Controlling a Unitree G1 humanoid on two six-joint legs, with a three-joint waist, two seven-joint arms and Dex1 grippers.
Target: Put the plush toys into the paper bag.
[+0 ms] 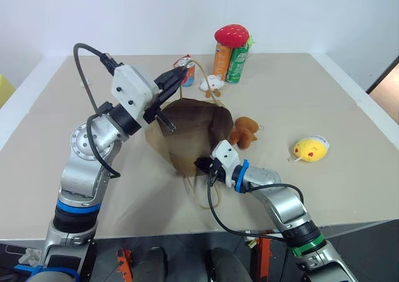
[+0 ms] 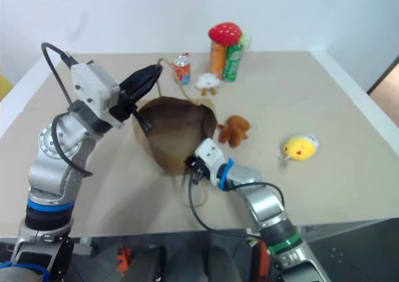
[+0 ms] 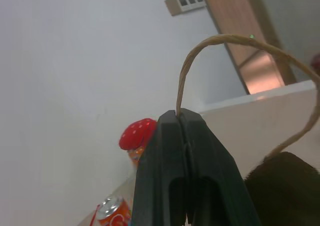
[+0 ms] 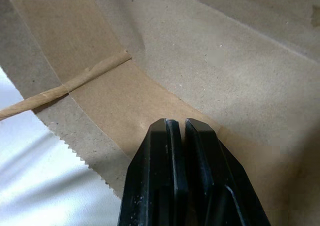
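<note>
A beige table carries everything. At its middle lies the brown paper bag, mouth open, with the fuzzy orange-brown toy just beside it and the round yellow toy further right, well apart. Near the far edge stand a small red can, a little white plush, and an orange can and green can with a red mushroom-shaped plush on top.
</note>
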